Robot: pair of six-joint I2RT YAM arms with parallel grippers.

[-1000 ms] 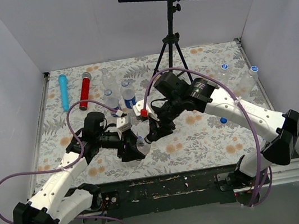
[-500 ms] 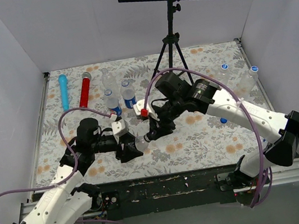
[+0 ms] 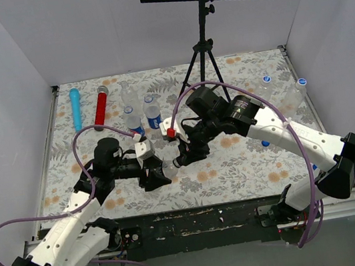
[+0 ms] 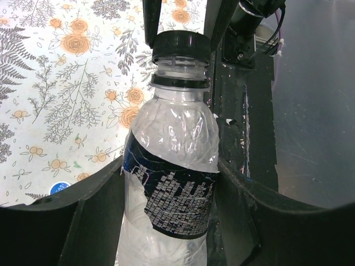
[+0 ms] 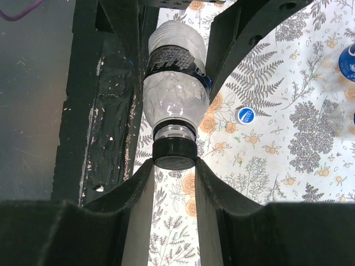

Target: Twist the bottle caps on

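Note:
My left gripper point(image 3: 155, 175) is shut on a clear plastic bottle point(image 4: 171, 166) with a dark label, gripping its body and holding it tilted above the table. A black bottle cap point(image 4: 181, 47) sits on the bottle's neck. My right gripper point(image 3: 183, 158) meets it from the other side, and its fingertips press both sides of the black cap point(image 5: 174, 152). The bottle point(image 5: 176, 94) points toward the right wrist camera. A loose blue cap point(image 5: 244, 115) lies on the floral cloth under the bottle. Clear bottles with blue caps point(image 3: 266, 80) stand at the far right.
A blue cylinder point(image 3: 76, 108) and a red cylinder point(image 3: 100, 108) lie at the back left. Three small bottles point(image 3: 152, 110) stand behind the grippers. A black tripod point(image 3: 203, 48) stands at the back centre. The black table edge point(image 3: 198, 221) runs along the front.
My left arm has moved only a little, with the bottle still in its grip. My right gripper has stayed at the cap, shifting only slightly.

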